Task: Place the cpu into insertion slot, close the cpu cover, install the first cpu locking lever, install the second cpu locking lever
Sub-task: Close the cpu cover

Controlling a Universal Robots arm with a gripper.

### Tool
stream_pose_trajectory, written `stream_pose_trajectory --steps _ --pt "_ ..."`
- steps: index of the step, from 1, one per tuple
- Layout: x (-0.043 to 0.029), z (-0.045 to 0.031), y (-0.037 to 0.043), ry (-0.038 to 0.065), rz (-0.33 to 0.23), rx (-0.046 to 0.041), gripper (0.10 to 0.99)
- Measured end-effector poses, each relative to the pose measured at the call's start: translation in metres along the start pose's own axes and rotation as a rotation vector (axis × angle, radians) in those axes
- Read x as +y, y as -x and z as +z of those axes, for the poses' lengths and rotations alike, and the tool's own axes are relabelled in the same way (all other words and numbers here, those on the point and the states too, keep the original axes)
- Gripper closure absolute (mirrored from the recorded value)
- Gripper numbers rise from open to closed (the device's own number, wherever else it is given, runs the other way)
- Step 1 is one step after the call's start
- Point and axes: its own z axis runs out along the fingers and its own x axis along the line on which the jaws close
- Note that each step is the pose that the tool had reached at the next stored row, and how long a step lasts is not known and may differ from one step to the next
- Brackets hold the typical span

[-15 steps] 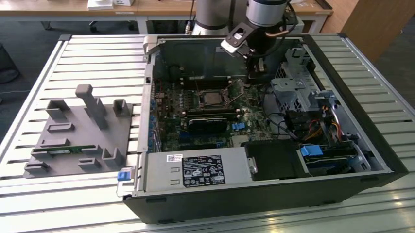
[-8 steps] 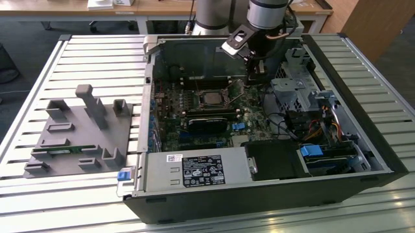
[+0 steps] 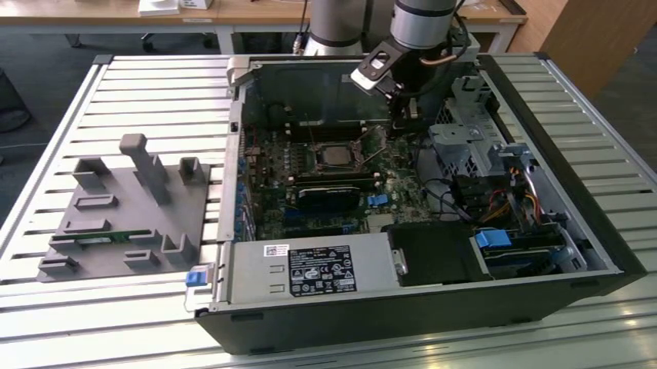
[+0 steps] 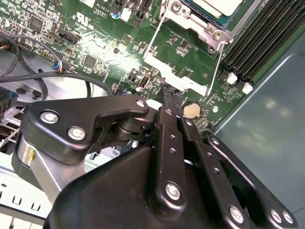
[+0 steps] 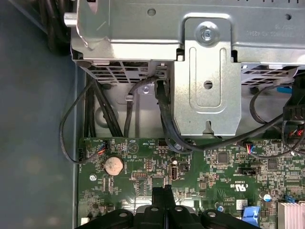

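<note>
A: Step in hand?

B: Judged as the lever stage. Starting at the exterior view's left: grey fixture tray (image 3: 123,223), outside the computer case (image 3: 411,319), well apart from the work. Then the motherboard (image 3: 272,192), with the cpu (image 3: 334,157) already seated in its socket toward the far side.

A: And the cpu cover?

B: Seen in the second wrist view as a metal frame, the cpu cover (image 4: 202,26), around the cpu (image 4: 214,5), apparently lying flat. Thin wire locking lever (image 4: 214,64) just beside the socket; latched or free, cannot tell.

A: Gripper?

B: Just to the exterior view's right of the socket: gripper (image 3: 401,123), pointing down. Fingers pressed together in both wrist views (image 4: 169,93) (image 5: 162,193), nothing visible between them. Tips low over the board, near the coin cell (image 4: 191,109) (image 5: 113,164).

A: Demands of any move here?

B: As a judgement: fine aim at a thin wire and very little room. Memory slots (image 4: 259,40) close beside the socket. Drive cage (image 3: 462,142) and loose cables (image 3: 482,204) further to the exterior view's right. Real risk of snagging.

A: Writing anywhere?

B: White label on the power supply (image 3: 318,270) at the near wall, plus white print across the board. Left unread.
</note>
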Motion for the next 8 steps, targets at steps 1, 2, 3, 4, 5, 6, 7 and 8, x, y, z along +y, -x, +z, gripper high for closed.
stream_pose_trajectory --steps 1,2,3,4,5,6,7,8 --pt "0.0 0.0001 0.0 0.0 0.0 0.0001 0.98" --pt "0.0 0.0001 0.0 0.0 0.0 0.0002 0.98" --pt "-0.0002 0.0001 0.0 0.0 0.0 0.0002 0.98" --pt "-0.0005 0.0002 0.0 0.0 0.0 0.0005 0.98" --pt "-0.0009 0.0002 0.0 0.0 0.0 0.0006 0.98" --pt "-0.0015 0.0001 0.0 0.0 0.0 0.0006 0.98" --pt "-0.0022 0.0001 0.0 0.0 0.0 0.0006 0.98" --pt "-0.003 0.0001 0.0 0.0 0.0 0.0006 0.98"
